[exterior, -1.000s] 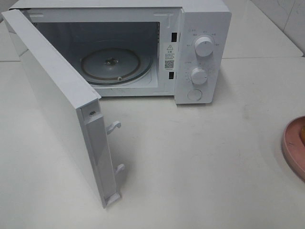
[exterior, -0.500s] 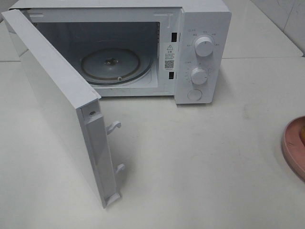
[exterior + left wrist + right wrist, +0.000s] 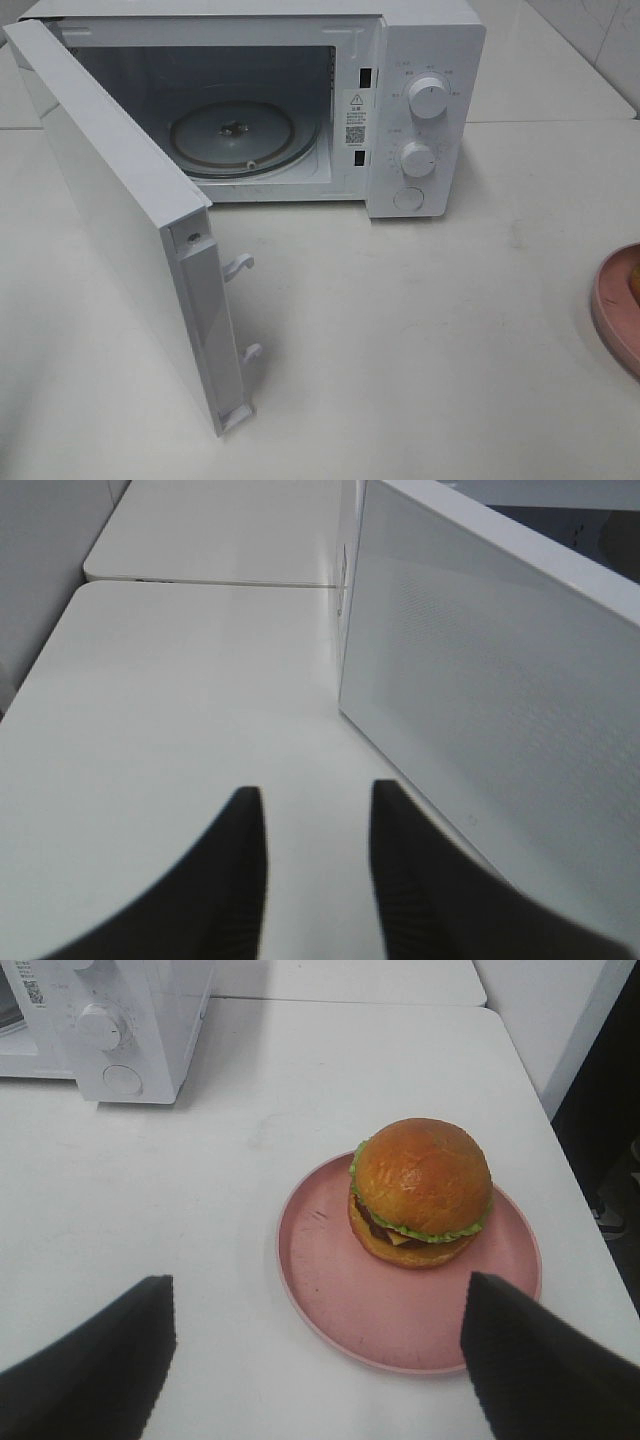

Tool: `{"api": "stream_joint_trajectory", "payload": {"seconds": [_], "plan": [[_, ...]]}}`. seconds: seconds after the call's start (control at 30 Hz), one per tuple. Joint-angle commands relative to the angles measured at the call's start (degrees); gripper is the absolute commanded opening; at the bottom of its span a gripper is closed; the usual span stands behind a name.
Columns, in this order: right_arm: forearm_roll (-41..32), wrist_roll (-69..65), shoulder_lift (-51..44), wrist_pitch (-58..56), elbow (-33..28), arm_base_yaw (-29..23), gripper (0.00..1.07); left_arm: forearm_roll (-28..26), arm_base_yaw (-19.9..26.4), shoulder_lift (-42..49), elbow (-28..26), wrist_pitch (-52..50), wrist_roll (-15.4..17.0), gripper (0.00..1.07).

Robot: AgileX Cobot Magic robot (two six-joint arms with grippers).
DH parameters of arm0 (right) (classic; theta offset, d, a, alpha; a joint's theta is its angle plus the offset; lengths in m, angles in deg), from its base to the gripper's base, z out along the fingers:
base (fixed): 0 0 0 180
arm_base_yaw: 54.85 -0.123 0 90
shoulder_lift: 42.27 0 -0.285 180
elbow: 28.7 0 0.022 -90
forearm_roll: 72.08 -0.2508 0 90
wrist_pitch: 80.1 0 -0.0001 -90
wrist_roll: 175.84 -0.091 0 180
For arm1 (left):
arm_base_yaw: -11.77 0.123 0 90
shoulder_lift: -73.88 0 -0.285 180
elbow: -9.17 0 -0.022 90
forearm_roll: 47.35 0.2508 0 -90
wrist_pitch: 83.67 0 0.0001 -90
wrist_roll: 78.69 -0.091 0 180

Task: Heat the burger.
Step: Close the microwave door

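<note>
The burger (image 3: 421, 1192) sits on my pink plate (image 3: 340, 1300), toward the plate's side farther from the right wrist camera, bun glossy and upright, lettuce frill showing under the top half. Nearest to me in that view, the right gripper (image 3: 315, 1360) hangs above the table with its dark fingers (image 3: 90, 1360) spread wide, one to each side of the plate's near rim, touching neither plate nor burger as far as I can see. Beyond the plate lies bare white table (image 3: 200, 1160), and past that the microwave's control panel, with a knob (image 3: 100, 1026) and a round button below it. On the other arm, the left gripper (image 3: 315, 810) shows two dark fingers (image 3: 235, 880) drawn fairly near each other with a narrow strip of table visible between them; nothing is between them, and they are not pressed together. Just beside that gripper stands the white outer face of the microwave door (image 3: 500, 700), swung out. From the high camera I see neither gripper; the door (image 3: 120, 220) stands wide open in the foreground, its latch hooks facing the table, and only the plate's edge (image 3: 610, 310) shows at the right border, well apart from the microwave (image 3: 425, 40). Farthest back, the cavity is open with the glass turntable (image 3: 235, 140) lying flat inside.
</note>
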Motion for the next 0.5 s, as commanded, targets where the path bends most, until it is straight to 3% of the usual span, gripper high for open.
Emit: {"api": "stream_joint_trajectory", "payload": {"seconds": [0.03, 0.07, 0.13, 0.17, 0.2, 0.23, 0.3, 0.33, 0.4, 0.43, 0.5], "plan": [[0.23, 0.63, -1.89, 0.63, 0.0, 0.29, 0.76, -3.04, 0.17, -5.73, 0.29, -6.47, -1.43, 0.0], [0.23, 0.63, -1.89, 0.63, 0.0, 0.29, 0.76, -4.76, 0.17, -9.22, 0.29, -10.83, -4.01, 0.0], [0.23, 0.63, -1.89, 0.63, 0.0, 0.29, 0.76, -6.02, 0.17, -10.77, 0.4, -13.41, -5.79, 0.0], [0.23, 0.63, -1.89, 0.63, 0.0, 0.29, 0.76, -9.63, 0.17, -13.35, 1.26, -18.96, -9.34, 0.0], [0.23, 0.63, -1.89, 0.63, 0.0, 0.29, 0.76, -9.63, 0.17, -13.35, 1.26, -18.96, -9.34, 0.0], [0.23, 0.63, -1.89, 0.63, 0.0, 0.29, 0.76, -13.75, 0.11, -15.7, 2.75, -24.81, -13.75, 0.0], [0.23, 0.63, -1.89, 0.63, 0.0, 0.29, 0.76, -15.41, -0.23, -16.67, 3.55, -27.22, -15.58, 0.0], [0.23, 0.63, -1.89, 0.63, 0.0, 0.29, 0.76, -18.22, -1.83, -19.02, 5.56, -32.14, -19.82, 0.0], [0.23, 0.63, -1.89, 0.63, 0.0, 0.29, 0.76, -19.14, -2.86, -20.23, 6.47, -34.26, -21.26, 0.0], [0.23, 0.63, -1.89, 0.63, 0.0, 0.29, 0.76, -19.6, -6.25, -22.69, 8.02, -38.33, -23.15, 0.0], [0.23, 0.63, -1.89, 0.63, 0.0, 0.29, 0.76, -19.6, -7.79, -23.72, 8.59, -41.2, -23.49, 0.0]]}}
